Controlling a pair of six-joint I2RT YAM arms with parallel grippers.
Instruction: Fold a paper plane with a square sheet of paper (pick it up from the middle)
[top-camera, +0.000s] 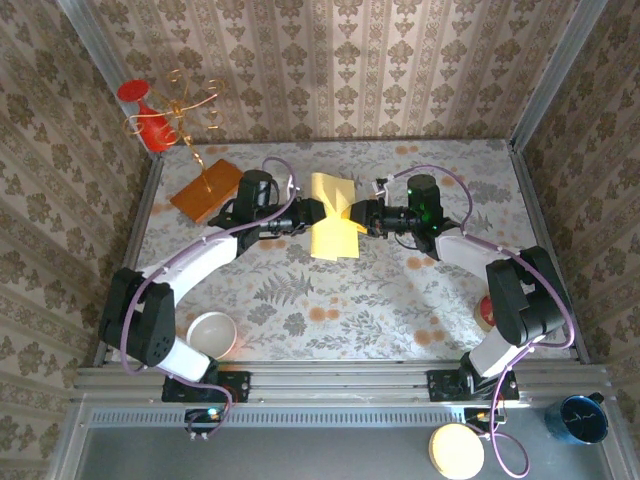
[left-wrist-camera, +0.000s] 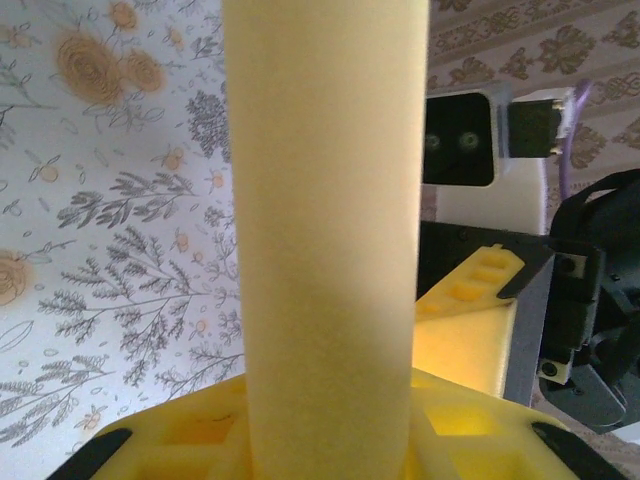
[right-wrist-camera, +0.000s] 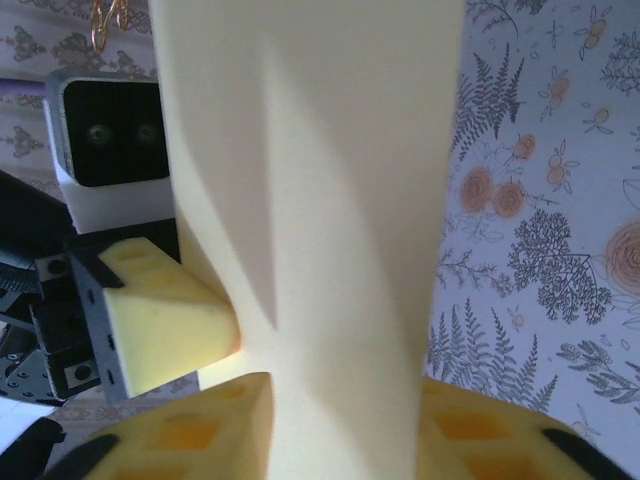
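Note:
The square sheet of paper (top-camera: 335, 230) is pale yellow, bent into a loose fold and held up over the middle of the table. My left gripper (top-camera: 312, 213) is shut on its left side and my right gripper (top-camera: 357, 215) on its right side, tips facing each other. In the left wrist view the sheet (left-wrist-camera: 325, 200) rises as a wide strip out of the left gripper (left-wrist-camera: 325, 440), with a right finger (left-wrist-camera: 470, 330) beyond it. In the right wrist view the sheet (right-wrist-camera: 340, 200) runs up from the right gripper (right-wrist-camera: 345, 430), beside a left finger (right-wrist-camera: 165, 320). The paper plane is out of view.
An orange board (top-camera: 207, 190) with a gold wire stand lies at the back left, near a red object (top-camera: 145, 115) by the wall. A white bowl (top-camera: 211, 333) sits at the front left. A small red thing (top-camera: 486, 312) lies by the right arm's base.

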